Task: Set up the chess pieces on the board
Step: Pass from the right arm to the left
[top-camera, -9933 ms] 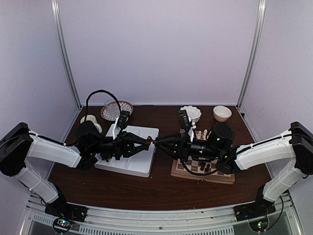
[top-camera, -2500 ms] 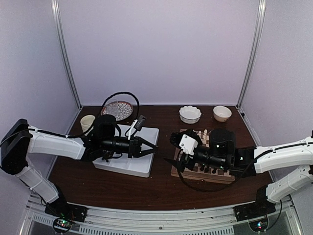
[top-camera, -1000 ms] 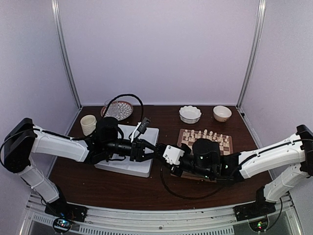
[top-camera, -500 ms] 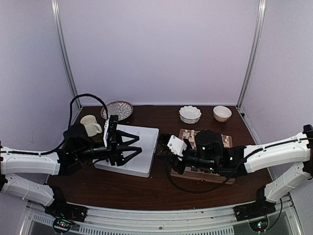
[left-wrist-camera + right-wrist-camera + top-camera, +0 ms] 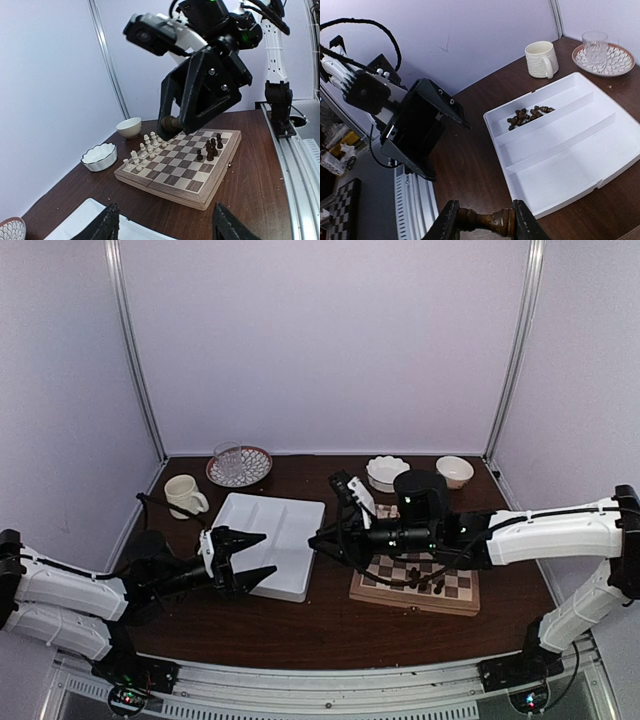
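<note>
Dark brown wood showed between the fingers of the right gripper: one chess piece, lying sideways, was clamped there over the edge of the white tray, near the board. The left gripper had just let go and drawn back, its jaws wide and empty. The handover seemed unfinished, so taking the piece back with the left gripper looked like the next step.
</note>
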Controlling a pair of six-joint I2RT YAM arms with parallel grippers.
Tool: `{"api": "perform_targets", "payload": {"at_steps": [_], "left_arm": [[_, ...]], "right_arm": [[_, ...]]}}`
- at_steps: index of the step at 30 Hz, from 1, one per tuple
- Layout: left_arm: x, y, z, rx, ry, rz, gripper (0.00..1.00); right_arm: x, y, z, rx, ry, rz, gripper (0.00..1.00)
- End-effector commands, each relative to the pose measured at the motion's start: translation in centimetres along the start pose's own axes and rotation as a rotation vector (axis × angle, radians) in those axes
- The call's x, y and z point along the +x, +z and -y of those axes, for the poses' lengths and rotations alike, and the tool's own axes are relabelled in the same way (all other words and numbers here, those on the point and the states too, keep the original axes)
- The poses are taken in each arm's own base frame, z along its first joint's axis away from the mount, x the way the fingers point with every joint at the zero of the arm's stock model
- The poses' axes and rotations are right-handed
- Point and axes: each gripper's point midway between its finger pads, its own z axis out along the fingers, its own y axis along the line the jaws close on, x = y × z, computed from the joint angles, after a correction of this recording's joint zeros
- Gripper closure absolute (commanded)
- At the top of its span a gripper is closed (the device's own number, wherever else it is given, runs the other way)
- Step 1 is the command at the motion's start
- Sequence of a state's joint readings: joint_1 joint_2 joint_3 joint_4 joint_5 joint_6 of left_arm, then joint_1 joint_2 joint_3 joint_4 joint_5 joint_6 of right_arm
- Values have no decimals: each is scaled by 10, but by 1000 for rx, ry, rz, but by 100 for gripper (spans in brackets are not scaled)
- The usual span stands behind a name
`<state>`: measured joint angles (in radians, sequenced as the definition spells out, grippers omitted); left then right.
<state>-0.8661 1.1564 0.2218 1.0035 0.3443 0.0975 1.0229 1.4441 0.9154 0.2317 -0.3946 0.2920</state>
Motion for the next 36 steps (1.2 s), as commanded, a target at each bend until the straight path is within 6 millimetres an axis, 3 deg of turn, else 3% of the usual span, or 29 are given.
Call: {"api": "perform_targets", "payload": {"at_steps": [1,10,26,36], "left_arm": [[-27,-1,7,20,202,129,39],[-20,4,16,65,251,78,48],[-10,17,29,116,264,48,55],[-9,19,32,136,259,44,70]], "right_arm": [[0,18,-28,-193,230,-51,80],[7,41,-37,-315,400,-69,83],[9,55,-49,-401,459,-61,82],[8,59,-56,-443,479,-49,82]]}}
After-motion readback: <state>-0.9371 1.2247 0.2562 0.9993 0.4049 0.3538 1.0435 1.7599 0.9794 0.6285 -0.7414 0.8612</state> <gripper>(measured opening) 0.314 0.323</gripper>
